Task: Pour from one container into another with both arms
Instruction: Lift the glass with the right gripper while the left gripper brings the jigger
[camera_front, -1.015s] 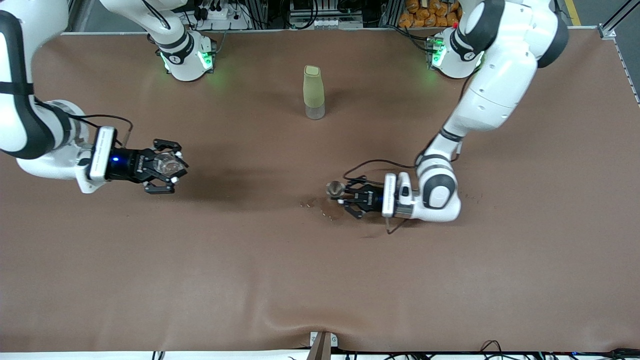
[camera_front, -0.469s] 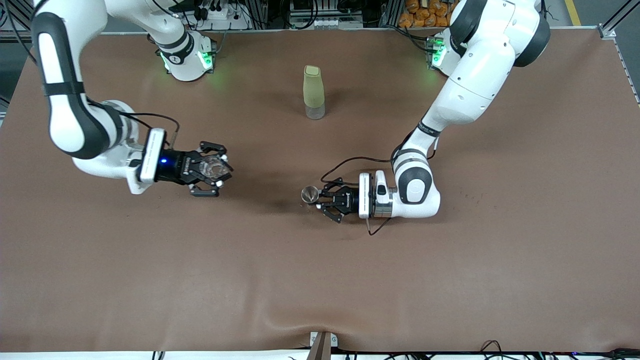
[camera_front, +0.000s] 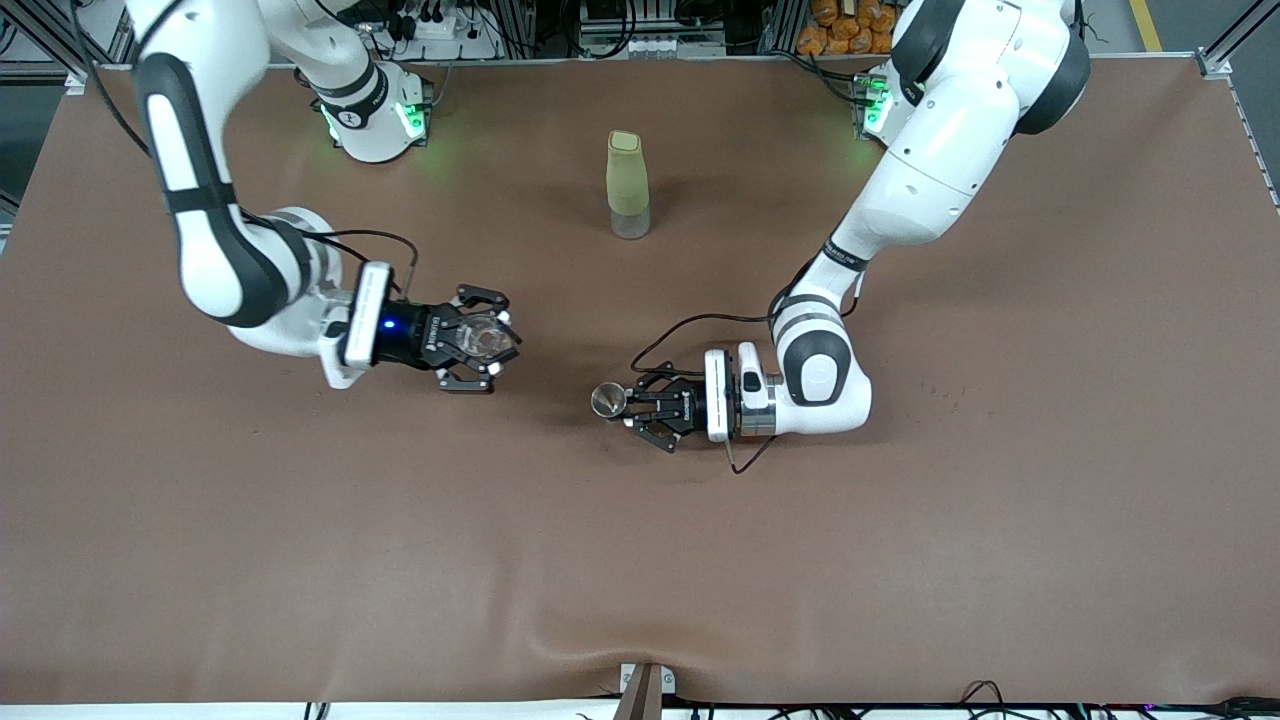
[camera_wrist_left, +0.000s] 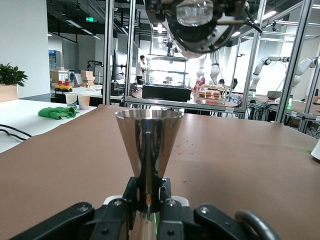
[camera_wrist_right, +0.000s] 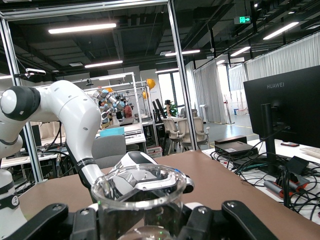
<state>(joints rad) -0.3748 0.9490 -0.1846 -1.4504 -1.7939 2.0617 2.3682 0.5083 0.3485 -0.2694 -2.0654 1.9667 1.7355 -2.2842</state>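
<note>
From the front camera, two white arms reach over one brown table (camera_front: 900, 560). The right gripper (camera_front: 478, 340) is up over the table's middle stretch toward the right arm's end, fingers clenched around one clear glass cup (camera_front: 486, 336), mouth up. The left gripper (camera_front: 640, 405) is over the table's centre, fingers clenched on one metal jigger (camera_front: 607, 400), also seen mouth up. Cup and jigger are apart, with bare table between them. One pale green bottle (camera_front: 627, 183) with a clear base stands upright near the edge where the arm bases sit, about midway between the two bases. That makes three vessels in all: two held, one standing.

In the left wrist view, the jigger (camera_wrist_left: 149, 145) stands upright in the left gripper (camera_wrist_left: 148, 202), whose fingers pinch its narrow waist; its cone-shaped upper cup flares wide above them. The right gripper (camera_wrist_left: 196, 20) shows higher up, the cup's (camera_wrist_left: 195, 11) round base facing this camera. A few small specks lie on the table (camera_wrist_left: 240, 165).

In the right wrist view, the clear cup (camera_wrist_right: 137, 200) fills the foreground, upright between the black fingers (camera_wrist_right: 42, 222) of the right gripper (camera_wrist_right: 140, 222). The left arm (camera_wrist_right: 60, 110) arches above it.
</note>
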